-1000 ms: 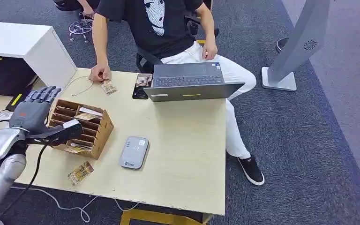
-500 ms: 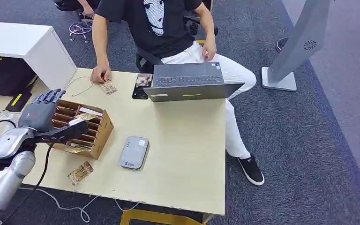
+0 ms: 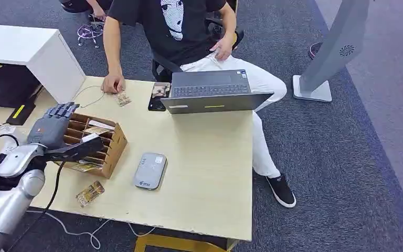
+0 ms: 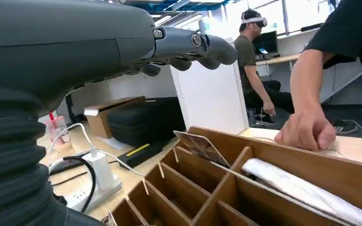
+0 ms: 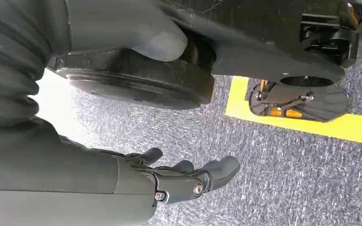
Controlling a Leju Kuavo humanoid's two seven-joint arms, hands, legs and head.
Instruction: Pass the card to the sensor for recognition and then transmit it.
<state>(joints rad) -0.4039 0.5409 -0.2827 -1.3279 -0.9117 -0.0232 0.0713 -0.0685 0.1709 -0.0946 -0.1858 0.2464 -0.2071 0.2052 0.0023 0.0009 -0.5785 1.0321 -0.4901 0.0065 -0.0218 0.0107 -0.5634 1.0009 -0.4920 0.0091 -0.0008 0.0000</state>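
Left hand [image 3: 50, 131] positioned over the wooden card organizer [image 3: 113, 152] at the near left of the desk [image 3: 210, 173], fingers extended and apart, wrist camera reaching across the compartments, nothing held. Judged as an approach to draw a card [image 4: 200, 148] from the slots: one card stands tilted in an upper compartment, directly below the fingers [image 4: 207, 47] in the left wrist view, not yet touched. Placement of the hand above the dividers fits a pick from above.

Grey card reader [image 3: 150, 170] lying flat just beside the organizer, toward the desk's middle, presumably set within the arm's reach for the recognition step. Small logo and white sticker on its top, too small to read.

Loose card [image 3: 89, 193] flat near the front edge. Another card [image 3: 122, 98] by a person's hand [image 3: 113, 83] at the far edge. Open laptop [image 3: 212, 90] beyond; no legible writing.

Right hand [image 5: 188, 176] hanging over grey carpet, fingers loosely apart, holding nothing. Yellow floor tape [image 5: 311, 125] beneath, unmarked.
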